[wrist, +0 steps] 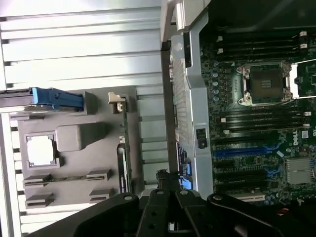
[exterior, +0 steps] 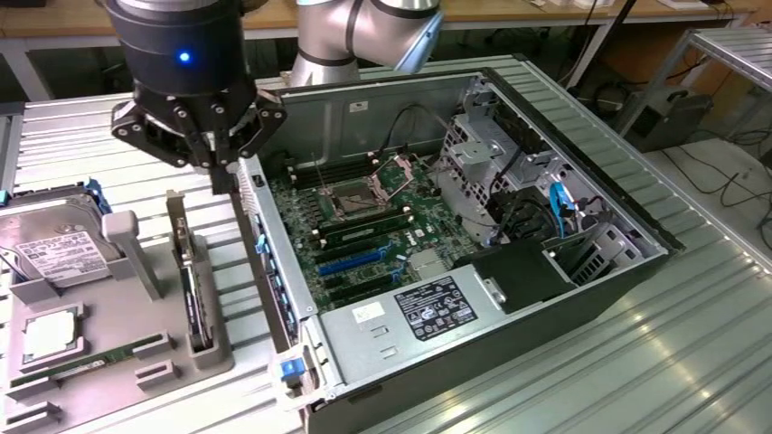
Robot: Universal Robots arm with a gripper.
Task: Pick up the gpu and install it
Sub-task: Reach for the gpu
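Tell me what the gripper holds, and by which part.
Nothing. The gripper is shut on empty air; the gpu stands apart in the gray holder.

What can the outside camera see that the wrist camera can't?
Exterior view: the hard drive with its white label, the power supply and blue cables. Wrist view: white lettering on the motherboard. Both: the gpu standing in its grey holder, the processor socket and the shut jaws.
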